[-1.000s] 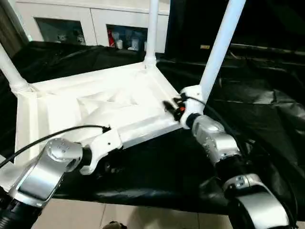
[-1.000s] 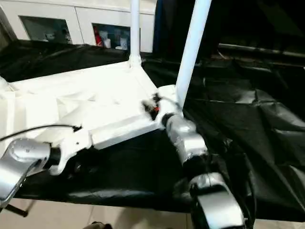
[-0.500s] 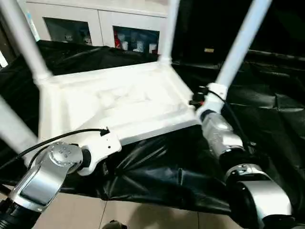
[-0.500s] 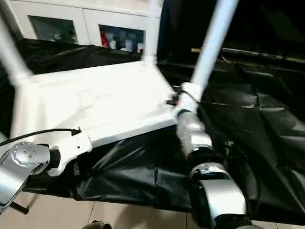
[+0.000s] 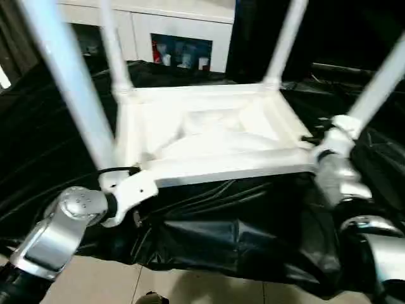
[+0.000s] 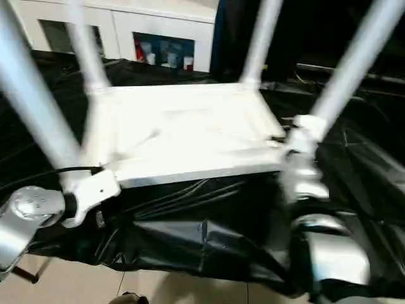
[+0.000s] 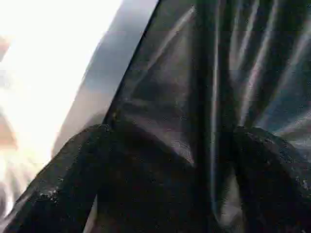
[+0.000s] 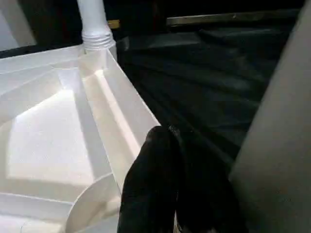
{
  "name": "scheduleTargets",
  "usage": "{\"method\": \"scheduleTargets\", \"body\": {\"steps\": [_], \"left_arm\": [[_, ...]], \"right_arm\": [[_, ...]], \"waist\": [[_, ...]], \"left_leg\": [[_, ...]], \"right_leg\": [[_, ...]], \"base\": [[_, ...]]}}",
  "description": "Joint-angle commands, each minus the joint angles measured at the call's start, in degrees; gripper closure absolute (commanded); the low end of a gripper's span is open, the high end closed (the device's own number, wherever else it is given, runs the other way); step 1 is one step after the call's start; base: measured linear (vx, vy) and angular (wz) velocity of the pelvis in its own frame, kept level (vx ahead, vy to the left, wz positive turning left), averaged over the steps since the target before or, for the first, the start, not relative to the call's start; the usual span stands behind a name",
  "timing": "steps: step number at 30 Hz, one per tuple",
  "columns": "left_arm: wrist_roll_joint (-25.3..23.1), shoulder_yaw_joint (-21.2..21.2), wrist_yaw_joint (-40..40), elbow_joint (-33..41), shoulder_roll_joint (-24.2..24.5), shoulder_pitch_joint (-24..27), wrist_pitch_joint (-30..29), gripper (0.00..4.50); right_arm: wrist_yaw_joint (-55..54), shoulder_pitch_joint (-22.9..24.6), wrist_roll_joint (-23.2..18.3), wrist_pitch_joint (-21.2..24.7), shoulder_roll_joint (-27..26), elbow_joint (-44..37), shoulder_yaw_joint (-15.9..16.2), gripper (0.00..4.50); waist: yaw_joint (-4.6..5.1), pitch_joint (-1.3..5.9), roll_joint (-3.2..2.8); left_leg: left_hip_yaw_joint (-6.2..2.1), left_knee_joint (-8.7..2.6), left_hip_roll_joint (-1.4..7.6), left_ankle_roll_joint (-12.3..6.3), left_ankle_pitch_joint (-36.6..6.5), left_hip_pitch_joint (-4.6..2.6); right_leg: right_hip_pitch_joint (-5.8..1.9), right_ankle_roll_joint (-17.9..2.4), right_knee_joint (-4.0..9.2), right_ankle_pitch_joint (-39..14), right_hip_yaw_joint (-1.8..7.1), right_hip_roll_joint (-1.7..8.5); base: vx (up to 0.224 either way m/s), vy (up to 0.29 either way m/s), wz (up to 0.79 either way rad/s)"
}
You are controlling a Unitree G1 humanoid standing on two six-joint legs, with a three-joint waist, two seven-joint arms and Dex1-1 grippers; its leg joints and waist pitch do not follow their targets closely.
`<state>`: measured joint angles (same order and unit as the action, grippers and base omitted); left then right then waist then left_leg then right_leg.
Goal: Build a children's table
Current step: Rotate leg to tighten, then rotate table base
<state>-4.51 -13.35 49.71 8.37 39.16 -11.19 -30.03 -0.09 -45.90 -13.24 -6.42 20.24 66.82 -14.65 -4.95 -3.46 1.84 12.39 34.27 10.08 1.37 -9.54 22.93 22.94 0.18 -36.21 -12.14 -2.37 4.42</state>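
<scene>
Right gripper (image 8: 170, 194) has its two black fingers pressed together with nothing between them, sitting right at the near right corner of the tabletop (image 5: 215, 136), just beside the base of the leg (image 5: 373, 95) that rises there. Left gripper (image 7: 170, 184) is spread wide and empty — its fingers (image 7: 73, 194) hang over the black sheet (image 5: 240, 234) next to the tabletop's pale front edge, close to the near left corner.

The table itself lies upside down on that black sheet, ribbed underside up, with all four legs standing up out of the corner sockets. White cabinet (image 5: 171, 31) sits behind it.

What could go wrong, as I see it: neither gripper actually holds anything, so if an arm bumps a leg the whole thing could slide on the slick sheet or a leg that isn't fully seated could lean out of its socket. Can't tell from here how deep the legs are pushed in — that's the bit I'd worry about before flipping it over.
</scene>
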Motion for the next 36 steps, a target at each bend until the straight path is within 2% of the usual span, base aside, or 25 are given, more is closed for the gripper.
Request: {"method": "scheduleTargets", "body": {"steps": [1,2,3,4,6,7,9,10,11,12,13,15,16,18,19,21,23,25,26,27,28,29,31,33,36], "left_arm": [[2.66,4.10,-0.01,0.90,0.26,1.70,1.66,0.01],[4.16,5.99,0.39,1.82,0.61,2.97,2.24,0.01],[6.55,8.98,2.16,3.65,1.70,5.04,1.78,0.01],[6.55,8.98,2.16,3.65,1.70,5.04,1.78,0.01],[8.44,11.45,3.71,5.05,2.69,6.70,1.14,0.01],[10.11,14.06,5.43,5.88,3.90,8.20,0.14,0.01],[13.03,21.49,8.44,4.57,6.55,11.10,-1.02,0.01],[13.03,21.49,8.44,4.57,6.55,11.10,-1.02,0.01],[14.81,27.17,8.95,1.51,7.62,12.40,1.02,0.01],[15.13,27.72,8.92,1.25,7.48,12.39,1.25,0.01],[17.95,32.02,8.80,-0.69,6.04,12.01,3.26,0.01],[21.98,35.94,8.60,-1.81,4.32,11.77,5.30,0.01],[23.38,37.05,8.52,-2.05,3.85,11.75,5.77,0.01],[24.69,37.88,8.66,-2.44,3.24,11.58,6.48,0.01],[27.91,39.19,9.26,-2.68,1.35,10.81,6.95,0.01],[30.23,39.94,9.25,-3.29,-0.84,9.07,7.03,0.01],[31.05,39.57,8.91,-4.04,-2.31,7.68,7.17,0.01],[30.19,37.92,7.88,-5.31,-3.61,6.36,8.48,0.01],[29.85,37.28,7.59,-5.92,-4.06,5.87,9.21,0.01],[30.01,36.80,7.32,-6.54,-4.55,5.35,9.73,0.01],[29.83,36.17,6.97,-7.50,-5.16,4.46,10.48,0.01],[29.83,36.17,6.97,-7.50,-5.16,4.46,10.48,0.01],[29.15,34.72,6.48,-10.13,-6.18,2.24,11.91,0.01],[28.61,33.56,6.58,-12.21,-6.63,0.47,12.18,0.01],[26.57,32.20,5.11,-16.38,-7.14,-2.58,13.61,0.01]], "right_arm": [[2.15,-0.12,0.34,-0.21,1.28,0.73,-0.41,4.43],[4.13,-0.15,0.78,-0.15,1.27,0.73,0.16,4.43],[7.36,0.17,1.45,-0.34,0.71,-0.05,1.43,4.43],[7.36,0.17,1.45,-0.34,0.71,-0.05,1.43,4.43],[10.05,0.54,2.05,-0.57,0.15,-0.86,2.61,4.43],[12.79,1.28,2.78,-0.79,-0.61,-2.20,4.17,4.43],[16.45,5.05,3.77,-0.67,-3.25,-8.55,7.81,4.43],[16.45,5.05,3.77,-0.67,-3.25,-8.55,7.81,4.43],[15.94,9.05,3.60,-0.41,-5.43,-14.80,9.66,4.43],[15.77,9.53,3.53,-0.37,-5.59,-15.51,9.78,4.43],[14.99,13.72,2.80,0.09,-6.72,-21.66,10.92,4.43],[15.10,18.34,2.15,0.94,-7.50,-28.10,11.54,4.43],[15.40,19.69,1.89,1.29,-7.72,-29.94,11.56,4.43],[14.41,21.00,1.83,0.70,-7.96,-31.41,10.96,4.43],[12.63,23.54,2.23,0.15,-8.58,-34.13,9.20,4.43],[9.34,26.33,4.28,0.55,-8.55,-36.97,8.45,4.43],[5.61,28.05,6.00,1.61,-8.27,-38.10,7.97,4.43],[2.73,29.16,5.63,3.29,-8.42,-38.66,6.68,4.43],[2.02,29.53,5.54,4.08,-8.36,-38.99,6.46,4.43],[1.32,29.88,5.74,4.55,-8.21,-39.26,6.36,4.43],[1.35,30.11,5.90,5.16,-7.85,-39.08,6.54,4.43],[1.35,30.11,5.90,5.16,-7.85,-39.08,6.54,4.43],[0.93,30.79,6.59,7.04,-7.49,-39.69,6.28,4.43],[-0.06,31.07,7.27,8.45,-7.23,-39.89,5.97,4.43],[-1.29,30.88,7.75,10.61,-6.84,-39.35,6.00,4.43]], "waist": [[0.27,4.17,-0.42],[0.30,4.22,-0.37],[0.54,4.17,-0.66],[0.85,4.15,-0.47],[1.06,4.08,-0.64],[1.31,3.91,-0.59],[1.74,3.79,-0.52],[1.95,3.80,-0.64],[1.92,3.81,-0.68],[1.84,3.62,-0.77],[1.66,3.61,-0.42],[1.30,3.64,-0.87],[1.06,3.65,-0.89],[1.01,3.51,-1.01],[1.06,3.34,-0.92],[0.77,3.25,-1.09],[0.66,3.10,-0.94],[0.88,3.01,-0.58],[0.83,3.04,-0.67],[0.91,3.17,-0.47],[1.14,3.23,-0.37],[1.19,3.29,-0.41],[1.65,3.37,-0.06],[1.69,3.52,-0.01],[1.87,3.70,-0.12]], "left_leg": [[-1.51,-3.41,2.60,0.62,-10.63,-1.83],[-1.52,-3.35,2.56,0.60,-10.71,-1.76],[-1.63,-3.42,2.60,0.55,-11.12,-1.59],[-1.68,-3.49,2.66,0.23,-11.15,-1.56],[-1.66,-3.45,2.76,0.02,-11.84,-1.78],[-1.75,-3.64,2.85,-0.01,-12.47,-1.51],[-1.75,-3.72,2.87,-0.07,-13.01,-1.55],[-1.80,-3.82,2.95,-0.20,-12.78,-1.63],[-1.75,-3.78,2.98,-0.22,-13.01,-1.93],[-1.73,-4.00,2.98,0.05,-13.53,-1.97],[-1.78,-4.17,3.03,0.40,-14.06,-2.13],[-1.86,-4.44,3.29,1.21,-15.25,-2.65],[-1.83,-4.57,3.36,1.74,-16.05,-2.89],[-1.92,-4.85,3.25,2.27,-17.33,-2.76],[-1.93,-4.98,3.22,2.90,-19.50,-2.80],[-1.99,-5.07,3.27,4.19,-21.54,-3.12],[-2.06,-5.18,3.04,5.34,-24.15,-3.27],[-2.51,-5.32,2.92,6.03,-27.36,-3.34],[-2.57,-5.30,2.89,6.06,-27.60,-3.41],[-2.61,-5.22,2.91,5.98,-27.52,-3.39],[-2.71,-5.29,2.88,5.69,-26.32,-2.94],[-2.68,-5.34,2.89,5.58,-25.64,-2.90],[-2.48,-5.12,2.85,4.74,-23.48,-2.72],[-2.40,-4.92,2.76,4.19,-21.74,-2.66],[-2.23,-4.76,2.76,3.70,-19.10,-2.56]], "right_leg": [[-2.01,-11.74,3.67,-3.29,2.15,3.02],[-2.11,-11.92,3.61,-3.22,2.17,3.08],[-2.16,-12.15,3.67,-3.38,2.09,3.05],[-2.14,-12.44,3.68,-3.34,2.01,3.00],[-1.99,-12.85,3.72,-4.30,2.06,3.01],[-2.00,-13.10,3.85,-5.60,2.07,3.20],[-1.88,-13.01,3.94,-6.84,2.15,3.10],[-1.83,-12.70,3.97,-6.82,2.24,3.08],[-1.63,-12.76,4.09,-7.00,2.26,2.93],[-1.50,-12.38,4.21,-7.53,2.34,2.91],[-1.57,-12.01,4.26,-8.10,2.39,2.89],[-1.21,-11.85,4.27,-8.13,2.40,2.87],[-1.04,-11.72,4.18,-7.53,2.41,2.79],[-1.01,-11.28,4.16,-8.08,2.42,2.77],[-0.87,-10.62,4.44,-10.92,2.51,2.92],[-0.62,-9.38,4.86,-13.36,2.74,3.17],[-0.43,-8.19,5.26,-16.23,2.74,3.06],[-0.56,-6.30,5.71,-21.28,2.74,3.29],[-0.53,-5.91,5.89,-21.92,2.78,3.36],[-0.52,-5.64,5.89,-21.72,2.84,3.43],[-0.86,-5.70,5.67,-20.52,2.79,3.41],[-0.93,-5.75,5.57,-19.75,2.73,3.32],[-1.01,-6.61,5.45,-17.06,2.77,3.25],[-1.17,-6.85,5.33,-16.27,2.85,3.41],[-1.40,-7.82,4.95,-12.21,2.79,3.24]], "base": [[0.000,0.000,0.00],[0.000,0.000,0.00],[0.000,0.000,0.00],[0.000,0.000,0.00],[0.000,0.000,0.00],[0.000,0.000,0.00],[0.000,0.000,0.00],[0.000,0.000,0.00],[0.000,0.000,0.00],[0.000,0.000,0.00],[0.000,0.000,0.00],[0.000,0.000,0.00],[0.000,0.000,0.00],[0.000,0.000,0.00],[0.000,0.000,0.00],[0.000,0.000,0.00],[0.000,0.000,0.00],[0.000,0.000,0.00],[0.000,0.000,0.00],[0.000,0.000,0.00],[0.000,0.000,0.00],[0.000,0.000,0.00],[0.000,0.000,0.00],[0.000,0.000,0.00],[0.000,0.000,0.00]]}}
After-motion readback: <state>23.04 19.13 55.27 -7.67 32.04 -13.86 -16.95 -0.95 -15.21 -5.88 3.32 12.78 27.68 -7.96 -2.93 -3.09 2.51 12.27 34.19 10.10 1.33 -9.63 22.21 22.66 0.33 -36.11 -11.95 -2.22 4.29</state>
